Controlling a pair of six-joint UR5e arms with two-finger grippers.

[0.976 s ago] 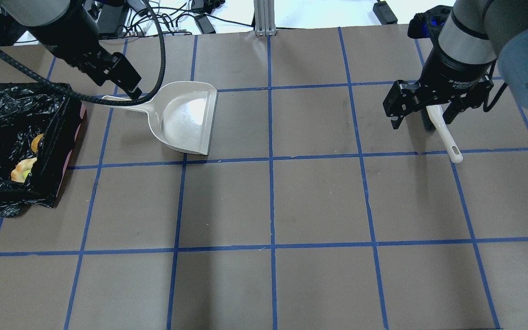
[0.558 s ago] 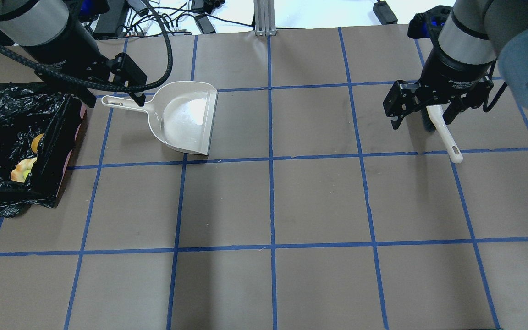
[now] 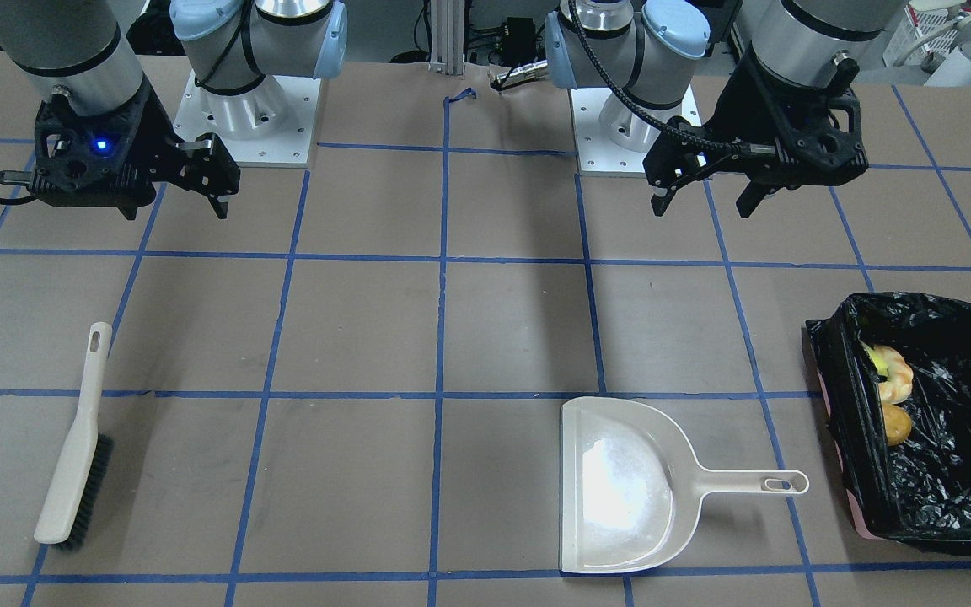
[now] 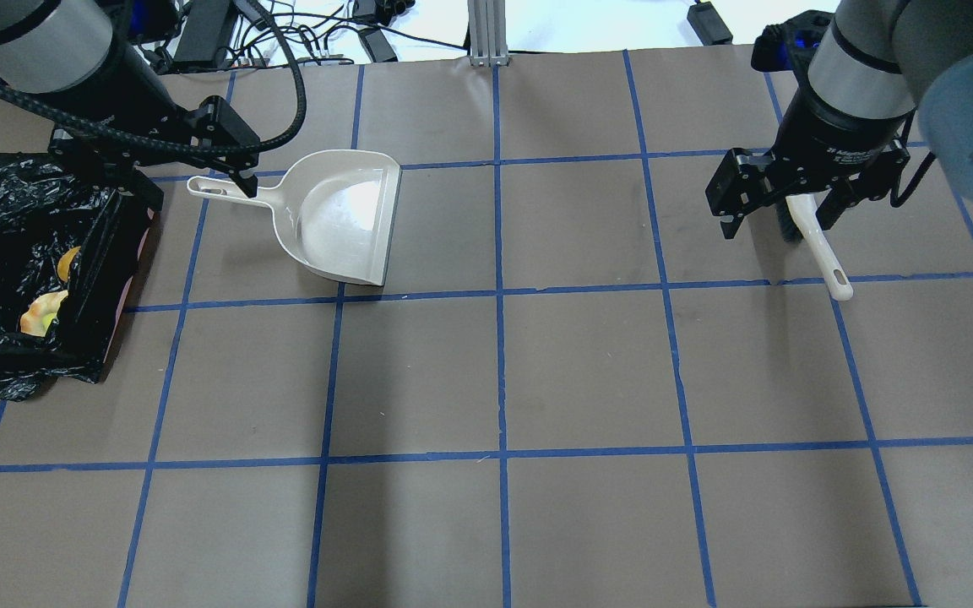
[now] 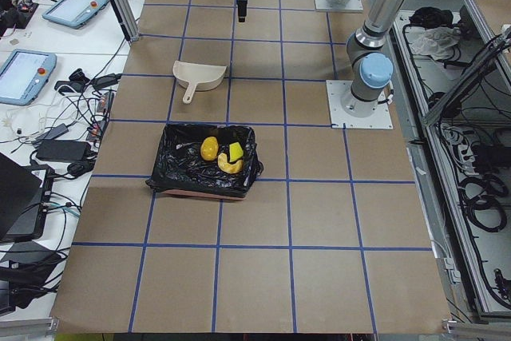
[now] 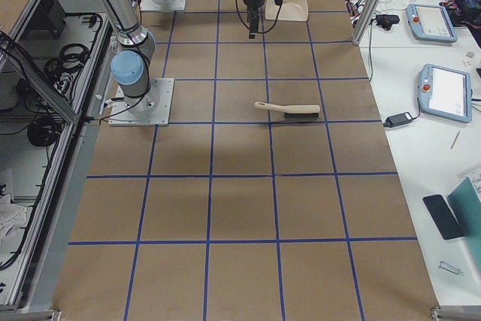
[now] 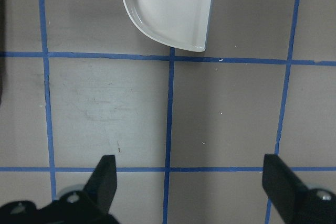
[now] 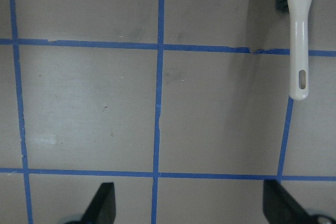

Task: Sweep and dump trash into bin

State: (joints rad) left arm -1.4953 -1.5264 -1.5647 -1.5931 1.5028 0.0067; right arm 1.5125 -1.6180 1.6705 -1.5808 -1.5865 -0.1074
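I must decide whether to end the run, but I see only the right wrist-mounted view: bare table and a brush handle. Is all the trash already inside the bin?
Observer: Yes. The croissant piece, the potato-like lump and the green sponge wedge all lie in the bin.
Operator: Where is the dustpan?
Observer: The dustpan lies flat on the table beside the bin, with nothing in it.
Operator: Does the left gripper hold it?
Observer: No. The left gripper hangs clear of the dustpan, fingers open and empty.
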